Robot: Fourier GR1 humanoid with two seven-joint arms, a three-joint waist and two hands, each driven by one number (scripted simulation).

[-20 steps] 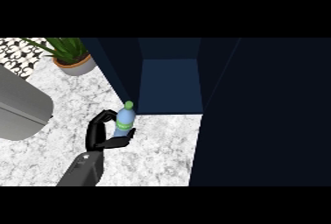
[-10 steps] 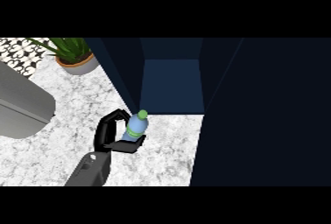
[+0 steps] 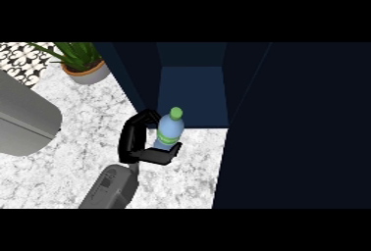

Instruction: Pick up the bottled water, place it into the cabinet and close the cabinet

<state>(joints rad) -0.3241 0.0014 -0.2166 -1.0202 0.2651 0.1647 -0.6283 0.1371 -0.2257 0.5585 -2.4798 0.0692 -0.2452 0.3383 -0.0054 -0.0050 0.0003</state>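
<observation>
Holding the bottled water (image 3: 169, 131), your left hand (image 3: 139, 143) has its fingers (image 3: 144, 118) curled round the far side of the bottle and the thumb wrapped across its lower part, so the hand is clamped on it. You can see the bottle above the marble surface (image 3: 72, 162), just in front of the open cabinet (image 3: 192, 93). Its long axis runs nearly upright in the head view, leaning a little so that the green cap points up and slightly to the right, toward the cabinet's opening. A green band circles the pale blue body just above where the thumb crosses it. The bottom of the bottle is hidden by the hand, so you cannot tell whether it touches the surface.

Your grey forearm (image 3: 110, 190) comes in from the lower edge, left of centre. The right hand shows nowhere.

The surface is white marble with grey veining. At its far left stands a potted plant (image 3: 81, 62) in a grey pot with an orange rim, against a patterned black-and-white area. A large grey rounded object (image 3: 22, 122) covers the left edge. The cabinet's dark blue door (image 3: 297, 127) stands open and fills the right side of the view; the interior behind the bottle is a lighter blue.
</observation>
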